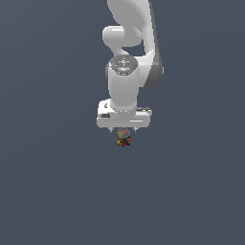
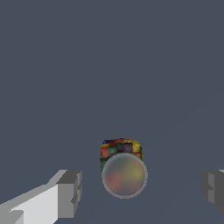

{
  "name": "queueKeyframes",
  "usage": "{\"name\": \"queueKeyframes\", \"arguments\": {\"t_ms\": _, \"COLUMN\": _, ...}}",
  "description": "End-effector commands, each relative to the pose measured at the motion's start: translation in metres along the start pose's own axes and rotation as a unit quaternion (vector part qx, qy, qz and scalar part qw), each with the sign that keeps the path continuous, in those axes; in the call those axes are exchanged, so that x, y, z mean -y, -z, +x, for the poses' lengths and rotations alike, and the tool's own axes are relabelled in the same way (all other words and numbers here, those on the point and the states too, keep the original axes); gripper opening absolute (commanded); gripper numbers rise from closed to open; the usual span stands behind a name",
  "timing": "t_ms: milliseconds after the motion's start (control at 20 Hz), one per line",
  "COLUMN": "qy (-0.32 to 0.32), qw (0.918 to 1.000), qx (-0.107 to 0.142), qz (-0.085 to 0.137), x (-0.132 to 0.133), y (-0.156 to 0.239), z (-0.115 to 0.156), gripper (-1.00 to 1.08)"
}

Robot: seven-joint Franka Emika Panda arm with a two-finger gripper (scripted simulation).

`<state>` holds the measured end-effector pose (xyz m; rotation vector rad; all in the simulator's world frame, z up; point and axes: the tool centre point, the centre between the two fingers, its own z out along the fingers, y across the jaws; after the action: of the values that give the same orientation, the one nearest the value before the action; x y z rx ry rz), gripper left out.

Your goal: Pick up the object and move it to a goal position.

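One arm, one gripper (image 1: pixel 124 128), one object (image 1: pixel 123 137) on the plain grey surface (image 1: pixel 52 182). The object is a small cylinder-like item: pale grey-pink rounded top, sides speckled red, yellow and dark. In the wrist view it sits between the two fingers (image 2: pixel 70 193), clear of both; jaws stand spread wide. Whether it rests on the surface is uncertain.

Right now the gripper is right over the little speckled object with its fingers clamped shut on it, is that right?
Not quite. The gripper is over the object, but its fingers are spread wide, with open floor between each finger and the object. The wrist view shows this. Nothing is clamped yet.
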<state>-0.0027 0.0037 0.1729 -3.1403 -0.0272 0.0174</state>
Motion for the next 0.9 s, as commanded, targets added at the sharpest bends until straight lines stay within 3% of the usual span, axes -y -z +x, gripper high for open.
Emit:
{"name": "queueKeyframes", "arguments": {"t_ms": 0, "qy": 0.000, "qw": 1.0000, "qx": 0.000, "qz": 0.000, "x": 0.0000, "y": 0.0000, "z": 0.0000, "gripper": 1.00}}
{"name": "queueKeyframes", "arguments": {"t_ms": 850, "qy": 0.004, "qw": 0.9999, "qx": 0.002, "qz": 0.009, "x": -0.0065, "y": 0.0004, "z": -0.0018, "gripper": 1.00}}
